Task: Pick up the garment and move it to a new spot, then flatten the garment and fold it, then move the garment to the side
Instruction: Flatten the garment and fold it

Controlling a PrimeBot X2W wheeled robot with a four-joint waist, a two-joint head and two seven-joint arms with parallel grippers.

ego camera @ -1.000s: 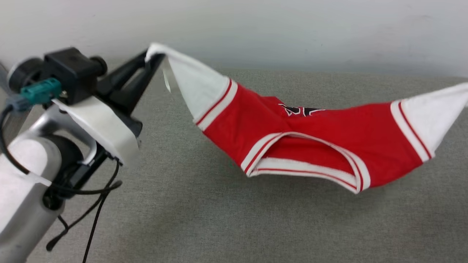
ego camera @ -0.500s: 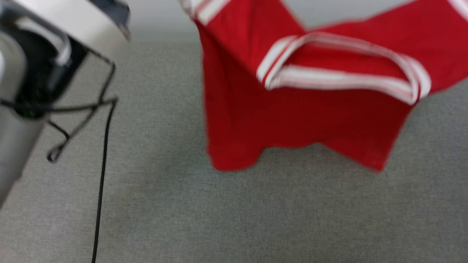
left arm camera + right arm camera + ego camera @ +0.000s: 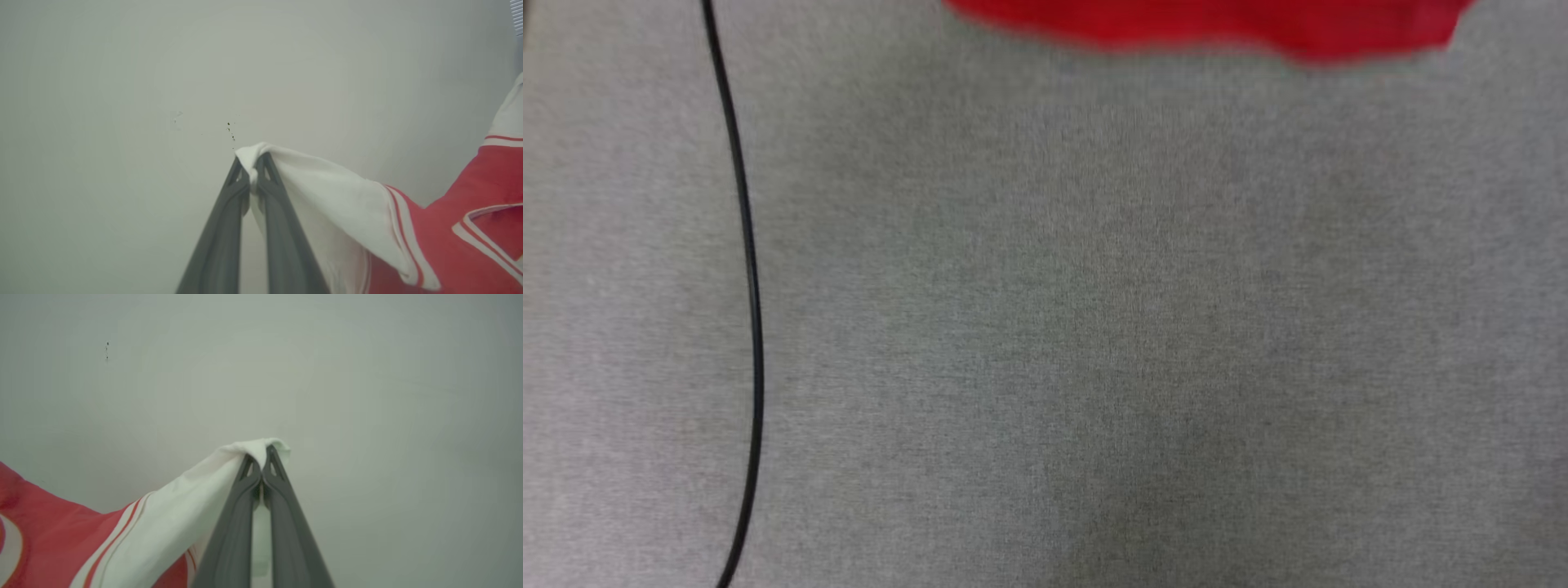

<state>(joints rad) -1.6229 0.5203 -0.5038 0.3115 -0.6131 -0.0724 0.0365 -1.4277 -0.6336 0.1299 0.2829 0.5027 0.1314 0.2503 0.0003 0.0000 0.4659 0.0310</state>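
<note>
The red jersey T-shirt (image 3: pixel 457 232) is stretched between two arms pointed at a pale wall (image 3: pixel 122 81). One white sleeve tip is clamped in the left gripper (image 3: pixel 250 163), the other in the right gripper (image 3: pixel 263 455). Its blurred red hem is seen over a grey cloth surface (image 3: pixel 1045 327).

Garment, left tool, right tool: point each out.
garment (image 3: pixel 327 192), left wrist view, on the white sleeve.
left tool (image 3: pixel 250 163), left wrist view, between its fingertips, shut on that sleeve's tip.
right tool (image 3: pixel 259 457), right wrist view, between its fingertips, shut on the other sleeve's tip.
</note>
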